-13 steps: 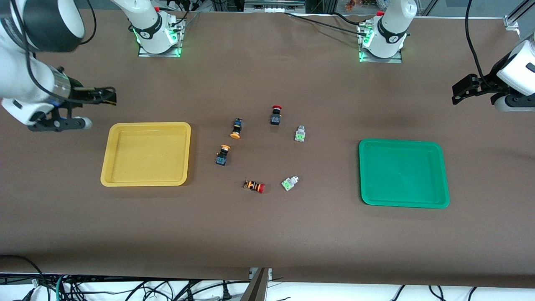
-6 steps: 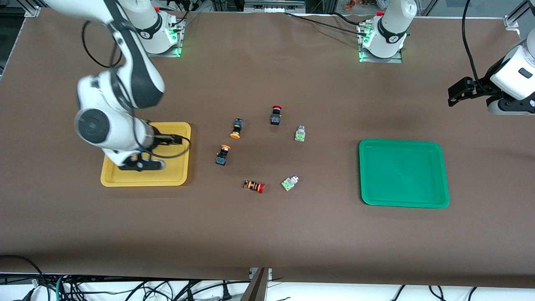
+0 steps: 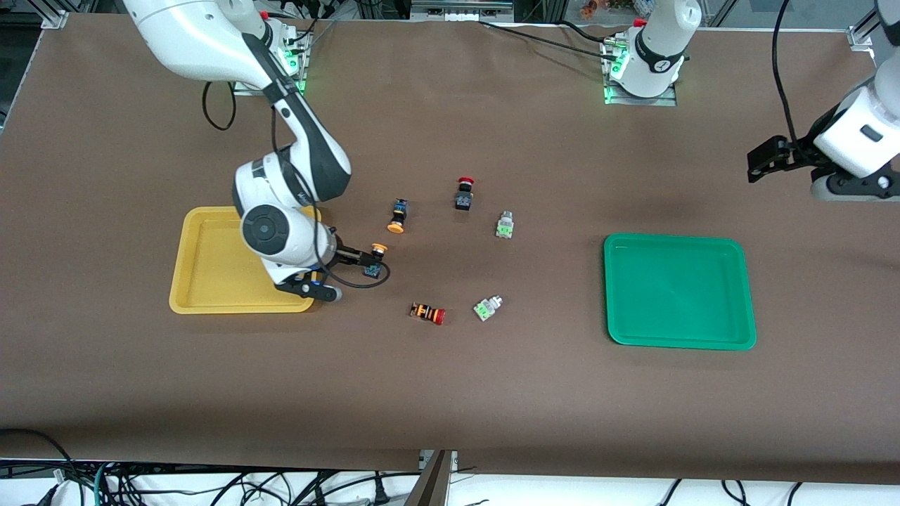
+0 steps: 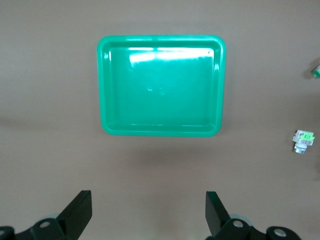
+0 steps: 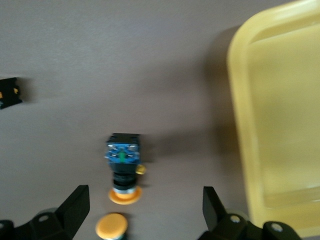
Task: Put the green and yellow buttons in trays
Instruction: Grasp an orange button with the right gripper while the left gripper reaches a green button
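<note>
Buttons: 2 green (image 3: 504, 225), 2 yellow (image 3: 397, 216); 2 trays (image 3: 735, 302).

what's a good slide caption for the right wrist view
Right gripper with open fingers above two yellow-capped buttons, yellow tray alongside.

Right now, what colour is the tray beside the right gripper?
Yellow tray; the front view shows it best.

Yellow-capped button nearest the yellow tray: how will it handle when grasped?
Yellow-capped button: small, hard-looking plastic, so probably rigid and light. Round cap, boxy body: a nudge may pivot it rather than roll it freely. The open right gripper is beside it.
</note>
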Available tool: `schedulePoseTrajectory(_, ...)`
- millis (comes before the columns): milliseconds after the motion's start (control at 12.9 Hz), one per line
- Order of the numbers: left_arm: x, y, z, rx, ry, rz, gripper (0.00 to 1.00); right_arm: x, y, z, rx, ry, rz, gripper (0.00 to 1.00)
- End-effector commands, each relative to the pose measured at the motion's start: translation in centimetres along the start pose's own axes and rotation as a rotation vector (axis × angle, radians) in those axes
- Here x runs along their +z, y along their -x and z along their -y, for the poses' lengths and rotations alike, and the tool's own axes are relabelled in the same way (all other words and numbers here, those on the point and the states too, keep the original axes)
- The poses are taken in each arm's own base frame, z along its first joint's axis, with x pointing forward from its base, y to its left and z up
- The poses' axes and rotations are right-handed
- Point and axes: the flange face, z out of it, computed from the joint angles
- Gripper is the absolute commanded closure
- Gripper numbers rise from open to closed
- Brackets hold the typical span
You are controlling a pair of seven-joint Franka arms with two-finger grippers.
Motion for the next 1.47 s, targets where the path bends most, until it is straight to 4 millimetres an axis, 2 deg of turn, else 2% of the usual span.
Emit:
schedulePoseTrajectory(0,2.7,-4.0,-3.1,0.039,0.009,0.050,0.00,1.7,0.4,2.1,0.037,-0.025,-0.025,0.00)
schedulePoseTrajectory(77,3.8,-5.3,-5.8,0.084,0.006,0.062,0.00,2.4,0.2,2.2,0.050,-0.031,-0.030,0.00)
schedulePoseTrajectory(310,9.2,-8.9,-14.0,0.193,-0.018,0.102,0.00,4.6,0.0,2.5,0.031,-0.025,-0.055,0.00)
schedulePoseTrajectory(387,10.8,-9.6,-16.7,0.227,-0.021,0.084,0.00,5.2,0.2,2.7,0.013,-0.010,-0.063,0.00)
schedulePoseTrajectory(619,14.8,-11.5,-22.8,0.314,0.009,-0.015,0.00,6.4,0.6,2.9,-0.001,0.009,-0.056,0.01)
schedulePoseTrajectory(697,15.4,-12.1,-23.6,0.310,0.059,-0.045,0.00,6.6,0.7,2.9,-0.003,0.012,-0.054,0.20)
schedulePoseTrajectory(774,16.0,-12.3,-25.4,0.316,0.116,-0.076,0.00,7.0,0.9,3.2,-0.008,0.016,-0.051,0.40)
schedulePoseTrajectory(929,19.6,-12.4,-29.8,0.352,0.170,-0.099,0.00,7.7,1.1,3.2,-0.018,0.025,-0.052,0.74)
schedulePoseTrajectory(1006,20.7,-12.6,-31.7,0.375,0.171,-0.150,0.00,8.1,1.1,3.2,-0.024,0.028,-0.056,0.95)
schedulePoseTrajectory(1084,22.3,-12.5,-33.5,0.394,0.173,-0.179,0.00,8.1,1.1,3.2,-0.035,0.031,-0.058,1.00)
schedulePoseTrajectory(1161,24.5,-12.0,-36.1,0.426,0.169,-0.197,0.00,7.5,1.0,3.3,-0.045,0.027,-0.065,1.00)
schedulePoseTrajectory(1239,26.8,-11.7,-38.1,0.446,0.174,-0.219,0.00,5.8,0.7,3.1,-0.063,0.032,-0.081,1.00)
schedulePoseTrajectory(1316,28.3,-11.9,-39.1,0.452,0.181,-0.257,0.00,4.1,0.4,2.3,-0.094,0.058,-0.073,1.00)
schedulePoseTrajectory(1394,28.9,-12.4,-39.1,0.468,0.174,-0.300,0.00,2.0,-0.2,1.1,-0.139,0.072,-0.066,1.00)
